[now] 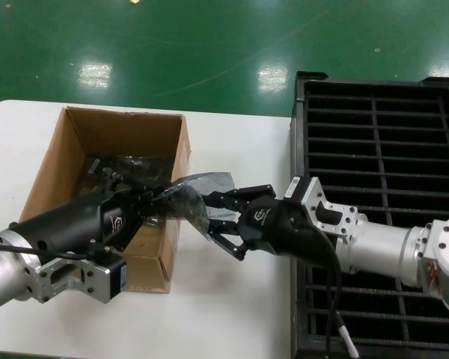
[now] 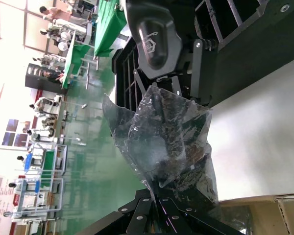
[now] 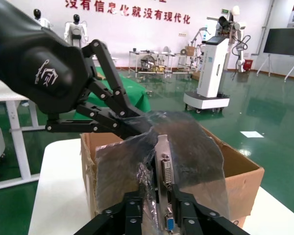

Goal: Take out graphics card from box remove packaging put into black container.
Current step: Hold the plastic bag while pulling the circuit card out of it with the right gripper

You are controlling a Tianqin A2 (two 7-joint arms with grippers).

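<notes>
Left gripper pinches the crinkly anti-static bag w/ the graphics card inside, at the right edge of the cardboard box. Right gripper is slightly open round the bag's end. Bag looks thin & slippery, card stiff but fragile, so grab the metal bracket end.

Bagged graphics card in left claw

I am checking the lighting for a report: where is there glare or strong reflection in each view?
Head view: lamp reflections on the green floor. Left wrist view: washed-out background beyond the plastic bag. Right wrist view: card shows through the bag.
</notes>
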